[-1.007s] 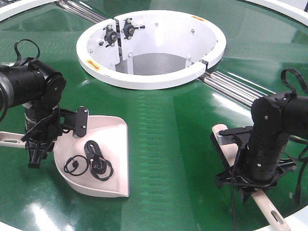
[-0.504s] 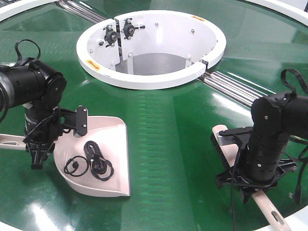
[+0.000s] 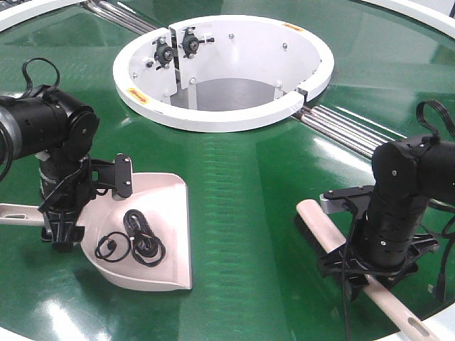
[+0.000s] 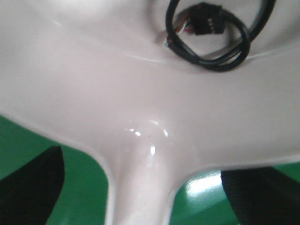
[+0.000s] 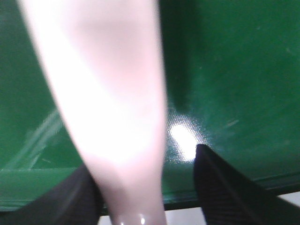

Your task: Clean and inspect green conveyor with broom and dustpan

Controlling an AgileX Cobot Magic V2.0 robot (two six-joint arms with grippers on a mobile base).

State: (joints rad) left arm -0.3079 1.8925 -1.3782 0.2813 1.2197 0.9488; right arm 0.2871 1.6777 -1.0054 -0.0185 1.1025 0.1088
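Observation:
The beige dustpan (image 3: pixel 160 213) lies on the green conveyor (image 3: pixel 249 185) at the left, with coiled black cables (image 3: pixel 138 238) inside it. My left gripper (image 3: pixel 60 231) stands open over the pan's handle (image 3: pixel 18 213). In the left wrist view the handle (image 4: pixel 140 187) runs between the fingers (image 4: pixel 33 183) with green showing on both sides. At the right, the broom (image 3: pixel 323 227) lies flat, head toward the centre. My right gripper (image 3: pixel 370 273) straddles its handle (image 5: pixel 117 117), open: the left finger (image 5: pixel 70 197) sits against it and the right one stands apart.
A white circular ring (image 3: pixel 213 117) with an open well sits at the back centre. Silver rods (image 3: pixel 348 128) run out from it to the right, and more (image 3: pixel 121 18) to the upper left. The conveyor's white outer rim (image 3: pixel 434 328) passes by the broom's handle end.
The broom has dropped flat, its head swinging left toward the centre. The dustpan and its handle have settled slightly lower. Both arms stay nearly where they were.

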